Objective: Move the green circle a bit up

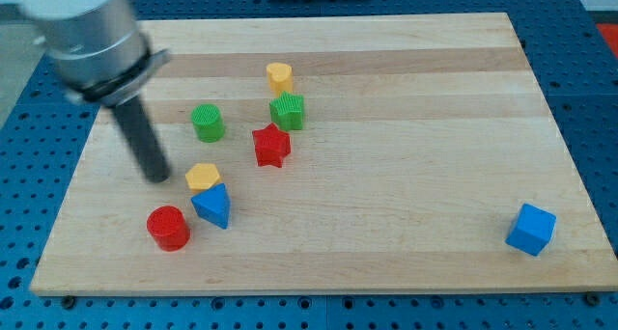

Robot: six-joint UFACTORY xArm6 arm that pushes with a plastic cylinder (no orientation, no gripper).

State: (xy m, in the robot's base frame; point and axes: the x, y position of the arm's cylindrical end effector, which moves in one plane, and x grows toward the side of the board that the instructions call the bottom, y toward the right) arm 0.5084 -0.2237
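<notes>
right now my tip (157,178) holds nothing, being a bare rod, and sits below-left of the green round plastic block (207,123), near the yellow block (202,178). best to slide right until directly beneath the green circle, then push straight toward the view's top, briefly.

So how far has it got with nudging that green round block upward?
Nothing looks done yet: the green circle sits untouched, left of the green star. In hand: my tip rests on the board below and to the left of the circle, apart from it, near the yellow block. Left: getting directly beneath the circle, then pushing it toward the view's top.
</notes>
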